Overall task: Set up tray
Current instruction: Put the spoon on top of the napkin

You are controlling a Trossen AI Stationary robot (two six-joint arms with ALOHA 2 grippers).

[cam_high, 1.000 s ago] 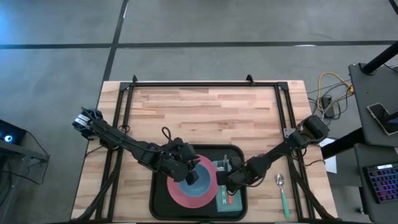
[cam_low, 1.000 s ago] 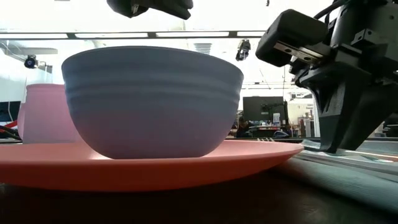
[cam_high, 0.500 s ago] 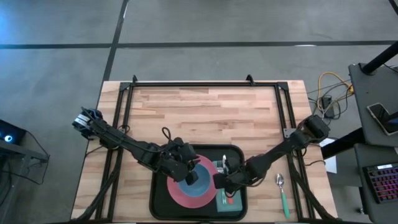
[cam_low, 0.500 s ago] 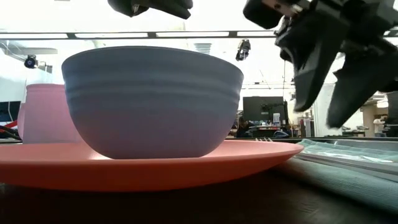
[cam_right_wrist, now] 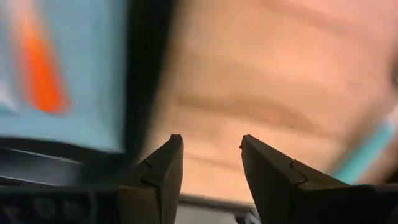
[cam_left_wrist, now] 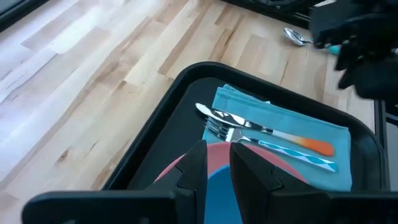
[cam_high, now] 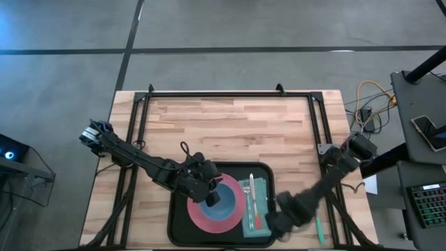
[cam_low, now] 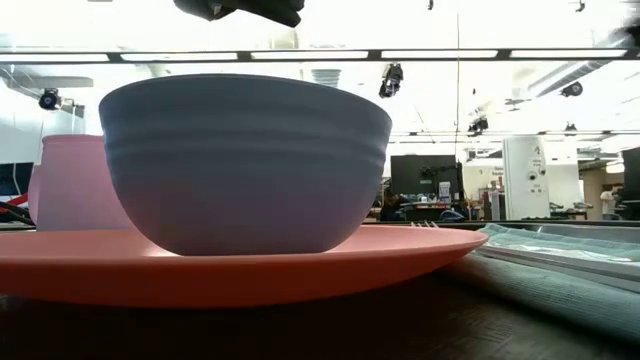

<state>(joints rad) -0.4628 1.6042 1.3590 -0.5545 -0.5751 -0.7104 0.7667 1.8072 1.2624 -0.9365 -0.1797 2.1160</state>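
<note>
Wood table (cam_high: 230,132) w/ black tray (cam_high: 180,226); grey floor (cam_high: 230,24) beyond.

Motion-blurred right end effector (cam_high: 279,222); left-wrist-view tray (cam_left_wrist: 158,124) cut off.

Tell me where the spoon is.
In the high view the spoon lies on the bare table, outside the tray off its right edge, just beyond the right end effector.
</note>
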